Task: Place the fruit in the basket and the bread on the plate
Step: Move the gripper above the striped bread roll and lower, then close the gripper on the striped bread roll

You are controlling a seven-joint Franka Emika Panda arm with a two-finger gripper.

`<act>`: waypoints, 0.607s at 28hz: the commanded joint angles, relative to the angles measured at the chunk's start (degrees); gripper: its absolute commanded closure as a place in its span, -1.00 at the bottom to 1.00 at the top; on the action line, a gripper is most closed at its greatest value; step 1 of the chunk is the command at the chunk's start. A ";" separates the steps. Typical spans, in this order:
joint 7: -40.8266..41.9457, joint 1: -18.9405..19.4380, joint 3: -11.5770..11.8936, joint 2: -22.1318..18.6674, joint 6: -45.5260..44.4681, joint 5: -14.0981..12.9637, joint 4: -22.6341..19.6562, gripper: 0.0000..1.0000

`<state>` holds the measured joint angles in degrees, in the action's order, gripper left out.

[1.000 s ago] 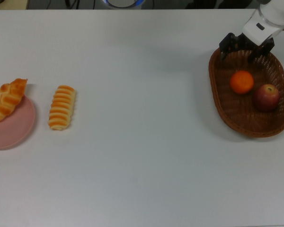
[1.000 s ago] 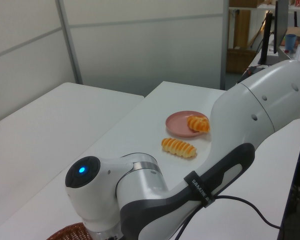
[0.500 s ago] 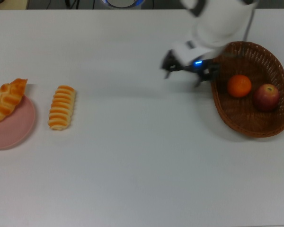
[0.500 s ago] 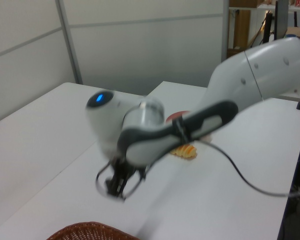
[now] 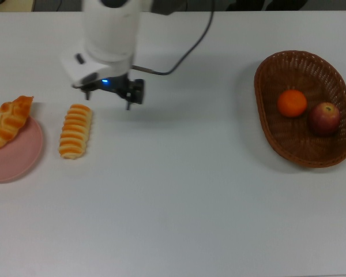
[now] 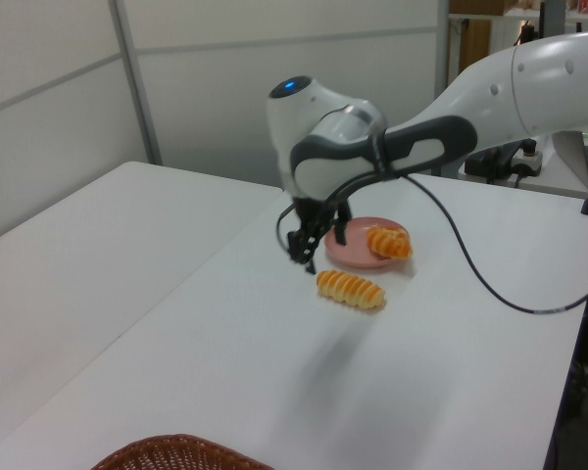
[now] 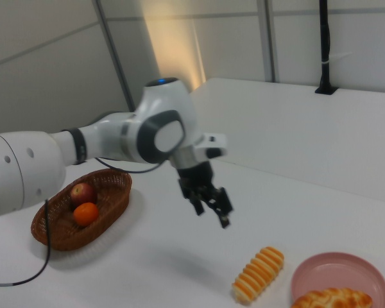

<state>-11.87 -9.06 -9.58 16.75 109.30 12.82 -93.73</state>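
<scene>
Top view's left: croissant lies half on the plate, roll on the tabletop just right of it. End effector hovers above and just beyond the roll, fingers released, empty. Top view's right: mandarin and apple sit in the basket.

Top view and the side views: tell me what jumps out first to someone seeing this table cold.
The white arm dominates, its gripper open in the air near the striped roll, which lies on the bare table beside the pink plate. The braided loaf rests on that plate's rim, at the top view's left. At the top view's right, the wicker basket holds the mandarin and the apple.
</scene>
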 commanded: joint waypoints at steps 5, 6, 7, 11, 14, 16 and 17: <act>0.80 -7.63 -0.53 -0.84 12.14 -0.78 -7.86 -1.00; 0.27 -8.07 -0.53 -0.84 13.90 -0.78 -8.91 -1.00; -0.17 -8.34 -0.53 -0.75 15.66 -0.87 -9.97 -1.00; -1.22 -8.52 -0.44 1.26 20.68 -0.17 -12.26 -1.00; -2.63 -8.43 -0.44 2.67 21.74 0.54 -12.00 -1.00; -2.98 -8.60 -0.44 3.20 22.70 1.07 -12.00 -1.00; -3.07 -8.69 -0.44 3.29 22.97 1.07 -12.00 -1.00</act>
<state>-12.80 -17.60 -9.74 19.90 130.01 12.82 -104.87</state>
